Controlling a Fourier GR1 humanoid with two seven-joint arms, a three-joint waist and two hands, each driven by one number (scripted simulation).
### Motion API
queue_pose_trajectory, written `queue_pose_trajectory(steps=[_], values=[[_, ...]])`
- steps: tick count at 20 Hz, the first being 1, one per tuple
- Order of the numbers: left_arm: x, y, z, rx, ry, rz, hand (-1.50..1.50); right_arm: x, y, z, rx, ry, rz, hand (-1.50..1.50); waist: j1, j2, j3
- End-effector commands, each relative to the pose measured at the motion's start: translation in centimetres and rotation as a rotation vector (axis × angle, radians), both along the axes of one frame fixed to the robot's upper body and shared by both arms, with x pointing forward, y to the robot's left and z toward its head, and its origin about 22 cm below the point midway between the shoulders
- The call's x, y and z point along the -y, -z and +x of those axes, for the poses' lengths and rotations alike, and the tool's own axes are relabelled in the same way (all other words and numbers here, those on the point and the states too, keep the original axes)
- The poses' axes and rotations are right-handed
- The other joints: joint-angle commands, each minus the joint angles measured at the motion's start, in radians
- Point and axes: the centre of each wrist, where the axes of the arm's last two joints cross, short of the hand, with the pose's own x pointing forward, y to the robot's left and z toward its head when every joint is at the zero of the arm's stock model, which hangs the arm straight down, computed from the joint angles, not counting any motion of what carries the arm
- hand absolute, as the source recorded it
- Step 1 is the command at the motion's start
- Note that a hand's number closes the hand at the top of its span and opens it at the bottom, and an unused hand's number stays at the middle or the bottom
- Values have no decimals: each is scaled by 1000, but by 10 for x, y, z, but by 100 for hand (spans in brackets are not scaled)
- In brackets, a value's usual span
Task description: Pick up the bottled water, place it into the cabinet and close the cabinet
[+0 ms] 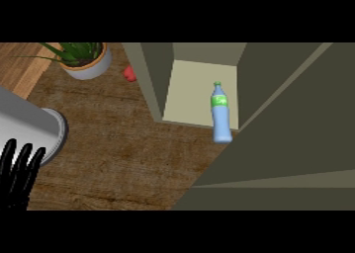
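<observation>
The bottled water (pixel 221 114) lay lengthwise, cap inward, base overhanging the open cabinet (pixel 201 91) floor, far up-right of the resting left hand (pixel 13 170), fingers straight and empty; no right hand showed.

The worktop (pixel 129 163) looks like dark brown wood with a rough, streaked grain and a matt finish; a paler, orange-toned wooden strip (pixel 16 62) shows at the upper left. The bottled water (pixel 221 114) looks like smooth translucent blue plastic, slightly glossy, with a bright green label and cap. The cabinet (pixel 154 79) has flat, matt olive-grey panels and a paler cream inside. The plant pot (pixel 92 68) looks smooth and matt, white with a tan rim. The left hand (pixel 12 173) is plain matt black
</observation>
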Motion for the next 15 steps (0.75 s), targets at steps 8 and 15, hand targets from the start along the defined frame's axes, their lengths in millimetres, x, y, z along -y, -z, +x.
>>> queue_pose_trajectory(steps=[8, 15], values=[[2, 8, 3, -9, 45, -4, -150, -49, -17, 116, -133, 320, 57, 150, 31, -3, 5], [-3, 10, 4, -21, 34, -14, -150, -91, -48, 190, -180, 355, 62, 150, 4, -13, 9]])
